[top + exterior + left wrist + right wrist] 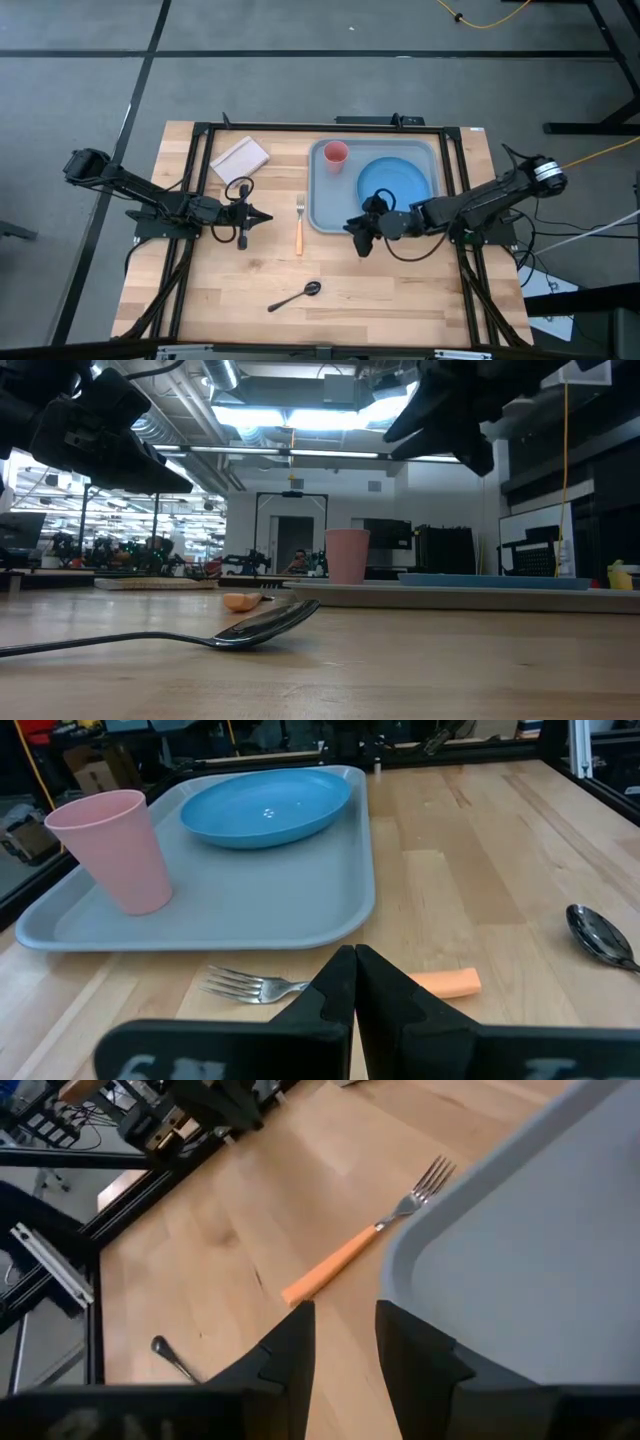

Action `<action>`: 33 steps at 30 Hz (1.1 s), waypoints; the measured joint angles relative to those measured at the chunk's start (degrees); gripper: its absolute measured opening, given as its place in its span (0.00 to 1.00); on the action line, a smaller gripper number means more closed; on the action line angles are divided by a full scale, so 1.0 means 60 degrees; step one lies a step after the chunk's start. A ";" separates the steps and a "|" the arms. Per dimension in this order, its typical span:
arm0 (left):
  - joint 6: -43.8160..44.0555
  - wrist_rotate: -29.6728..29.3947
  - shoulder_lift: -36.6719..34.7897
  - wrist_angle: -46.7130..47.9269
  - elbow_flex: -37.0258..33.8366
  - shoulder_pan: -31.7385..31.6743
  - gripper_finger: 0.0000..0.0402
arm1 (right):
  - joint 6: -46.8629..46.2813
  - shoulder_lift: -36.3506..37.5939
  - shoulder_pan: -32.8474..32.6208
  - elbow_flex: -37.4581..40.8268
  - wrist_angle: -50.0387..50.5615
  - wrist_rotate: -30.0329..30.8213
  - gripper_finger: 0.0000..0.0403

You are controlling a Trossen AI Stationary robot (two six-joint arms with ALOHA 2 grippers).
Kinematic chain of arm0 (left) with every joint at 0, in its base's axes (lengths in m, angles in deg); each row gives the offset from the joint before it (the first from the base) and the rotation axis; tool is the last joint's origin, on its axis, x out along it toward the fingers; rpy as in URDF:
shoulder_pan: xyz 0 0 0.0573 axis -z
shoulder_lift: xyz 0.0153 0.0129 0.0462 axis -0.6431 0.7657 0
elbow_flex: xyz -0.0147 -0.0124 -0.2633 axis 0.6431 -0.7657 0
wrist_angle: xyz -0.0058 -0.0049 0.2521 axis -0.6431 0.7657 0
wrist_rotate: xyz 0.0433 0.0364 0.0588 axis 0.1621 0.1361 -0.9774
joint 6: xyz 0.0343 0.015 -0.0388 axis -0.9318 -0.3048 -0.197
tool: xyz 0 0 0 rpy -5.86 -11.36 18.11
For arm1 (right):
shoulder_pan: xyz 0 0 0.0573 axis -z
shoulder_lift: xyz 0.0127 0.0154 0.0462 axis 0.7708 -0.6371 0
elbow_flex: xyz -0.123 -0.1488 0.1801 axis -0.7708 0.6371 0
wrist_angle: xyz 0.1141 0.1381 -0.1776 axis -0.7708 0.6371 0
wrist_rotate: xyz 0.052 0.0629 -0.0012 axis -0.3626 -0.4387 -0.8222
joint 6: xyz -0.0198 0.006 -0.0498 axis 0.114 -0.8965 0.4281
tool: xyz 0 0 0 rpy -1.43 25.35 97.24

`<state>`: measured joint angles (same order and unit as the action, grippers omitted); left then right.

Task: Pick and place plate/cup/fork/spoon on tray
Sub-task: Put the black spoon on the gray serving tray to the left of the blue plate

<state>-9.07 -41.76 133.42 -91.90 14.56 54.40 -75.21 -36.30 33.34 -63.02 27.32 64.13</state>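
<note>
You see the fork (299,222) lying on the table (400,290) at frame centre, between your empty grippers: left gripper (262,216) with fingers clenched, right gripper (351,227) with fingers released over the tray (322,218) corner.

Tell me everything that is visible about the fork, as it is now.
The fork is small, with silver metal tines and a plain orange handle that looks like plastic. It lies flat on the wooden table, just beside the tray and apart from it, tines pointing toward the far edge. Nothing grips or touches it; it lies between the two grippers.
</note>
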 joint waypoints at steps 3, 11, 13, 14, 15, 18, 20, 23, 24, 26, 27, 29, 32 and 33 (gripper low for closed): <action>0.0000 0.0000 0.0000 0.0001 0.0000 0.0003 0.00 | 0.0095 -0.0097 0.0014 0.0000 -0.0413 0.0225 0.28; 0.0000 -0.0003 0.0003 0.0000 0.0000 -0.0001 0.00 | 0.1425 -0.0603 0.0216 0.0000 -0.2980 0.0320 0.28; 0.0000 0.0001 0.0001 0.0004 0.0000 0.0003 0.00 | 0.1930 -0.0841 0.0267 0.0000 -0.4168 0.0021 0.28; 0.0000 -0.0002 0.0001 0.0001 0.0000 -0.0001 0.00 | 0.2339 -0.1025 0.0270 0.0000 -0.4890 -0.0423 0.28; 0.0000 -0.0004 0.0002 0.0001 0.0000 0.0001 0.00 | 0.2740 -0.1245 0.0269 -0.0002 -0.5690 -0.1061 0.28; 0.0000 -0.0001 0.0001 0.0001 0.0000 -0.0001 0.00 | 0.3265 -0.2078 0.0221 -0.0287 -0.7424 -0.3246 0.28; 0.0000 0.0003 0.0003 0.0004 0.0000 0.0003 0.00 | 0.3228 -0.2643 0.0178 -0.0691 -0.7703 -0.4189 0.28; 0.0000 0.0000 0.0003 -0.0015 0.0000 0.0003 0.00 | 0.3009 -0.3475 0.0060 -0.1360 -0.7500 -0.4893 0.28; 0.0000 0.0000 0.0001 -0.0006 0.0000 0.0002 0.00 | 0.3004 -0.3758 0.0005 -0.1608 -0.7462 -0.5004 0.28; 0.0000 0.0000 0.0002 -0.0007 0.0000 0.0000 0.00 | 0.3014 -0.4292 -0.0149 -0.2091 -0.7393 -0.5092 0.28; 0.0000 0.0000 0.0000 -0.0003 0.0000 -0.0001 0.00 | 0.3018 -0.4559 -0.0222 -0.2362 -0.7317 -0.5118 0.28; 0.0009 0.0000 0.0000 -0.0006 0.0000 0.0003 0.00 | 0.2960 -0.5039 -0.0337 -0.2852 -0.6857 -0.5299 0.28; 0.0750 0.0240 0.0002 0.0070 0.0000 0.0003 0.00 | 0.2432 -0.5712 -0.0471 -0.3680 -0.5672 -0.5343 0.28; 0.1179 0.0410 0.0000 0.0069 0.0000 0.0003 0.00 | 0.2197 -0.5890 -0.0505 -0.3965 -0.5250 -0.5336 0.28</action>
<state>-2.00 -39.30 133.41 -91.48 14.56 54.42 -62.03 -71.65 30.31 -86.81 -4.18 32.11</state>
